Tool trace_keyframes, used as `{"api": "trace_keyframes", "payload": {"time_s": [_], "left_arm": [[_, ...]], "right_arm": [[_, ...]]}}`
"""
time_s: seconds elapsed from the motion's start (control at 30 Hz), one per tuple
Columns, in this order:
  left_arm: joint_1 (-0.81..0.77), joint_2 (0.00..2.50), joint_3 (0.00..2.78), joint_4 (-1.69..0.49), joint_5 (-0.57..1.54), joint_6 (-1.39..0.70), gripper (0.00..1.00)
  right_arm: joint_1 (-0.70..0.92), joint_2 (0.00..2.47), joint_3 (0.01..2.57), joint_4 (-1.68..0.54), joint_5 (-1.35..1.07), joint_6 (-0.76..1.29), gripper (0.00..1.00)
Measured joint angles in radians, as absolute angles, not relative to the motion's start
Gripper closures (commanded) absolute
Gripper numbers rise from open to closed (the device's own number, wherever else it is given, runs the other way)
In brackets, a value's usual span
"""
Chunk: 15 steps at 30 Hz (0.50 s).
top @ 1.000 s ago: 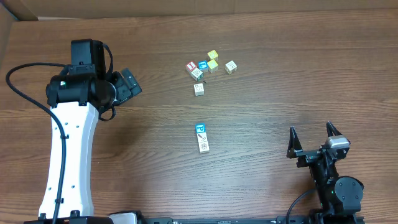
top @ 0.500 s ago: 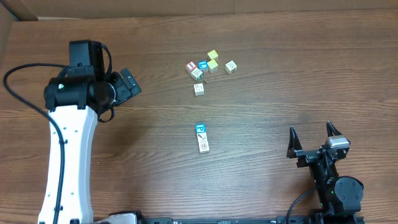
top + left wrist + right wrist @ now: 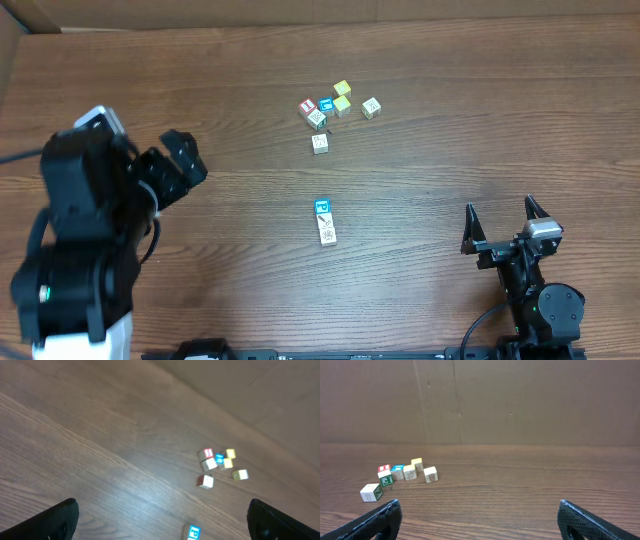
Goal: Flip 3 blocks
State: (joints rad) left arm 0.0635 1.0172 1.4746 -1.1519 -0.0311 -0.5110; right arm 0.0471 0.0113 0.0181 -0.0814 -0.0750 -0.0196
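We see the left gripper (image 3: 186,160) with its jaws spread wide and nothing between them, over the left side of the table (image 3: 450,130) and well apart from every cube. Our right gripper (image 3: 499,215) also has its jaws wide apart and empty, at the near right edge, pointing toward the far side. Between the two arms, near the middle of the table, lie the blocks (image 3: 325,224): three in a short touching row, the blue-and-white face at the far end and the two pale cream ones nearer the robot. Farther back sits a cluster of cubes (image 3: 326,105), among them a red-faced cube (image 3: 307,105) and two yellow cubes (image 3: 342,88), with a lone cream cube (image 3: 320,143) just on its near side. In the right wrist view a brown cardboard wall (image 3: 520,400) stands behind the table
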Motion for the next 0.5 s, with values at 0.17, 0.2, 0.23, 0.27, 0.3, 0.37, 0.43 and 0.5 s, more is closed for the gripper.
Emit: {"api": "trace_keyframes", "payload": {"time_s": [0.17,0.2,0.23,0.27,0.3,0.37,0.43,0.5], "left_arm": [[0.064,0.953,1.475,-1.152,-0.031,-0.511,0.0],[0.064,0.937,1.474,-1.152,-0.031,-0.511,0.0],[0.064,0.928,1.474,-1.152,-0.031,-0.511,0.0],[0.064,0.912,1.474,-1.152,-0.031,-0.511,0.0],[0.064,0.895,1.475,-1.152,-0.031,-0.511,0.0],[0.064,0.855,1.474,-1.152,-0.031,-0.511,0.0],[0.064,0.81,1.474,-1.152,-0.032,-0.511,0.0],[0.061,0.766,1.474,-1.152,-0.041,-0.511,0.0]], "right_arm": [[0.047,0.011,0.018,-0.081,-0.075,-0.02,0.0],[0.047,0.011,0.018,-0.081,-0.075,-0.02,0.0],[0.047,0.011,0.018,-0.081,-0.075,-0.019,0.0],[0.047,0.011,0.018,-0.081,-0.075,-0.02,0.0],[0.047,0.011,0.018,-0.081,-0.075,-0.019,0.0],[0.047,0.011,0.018,-0.081,-0.075,-0.02,0.0],[0.047,0.011,0.018,-0.081,-0.075,-0.02,0.0],[0.047,0.011,0.018,-0.081,-0.075,-0.019,0.0]]}}
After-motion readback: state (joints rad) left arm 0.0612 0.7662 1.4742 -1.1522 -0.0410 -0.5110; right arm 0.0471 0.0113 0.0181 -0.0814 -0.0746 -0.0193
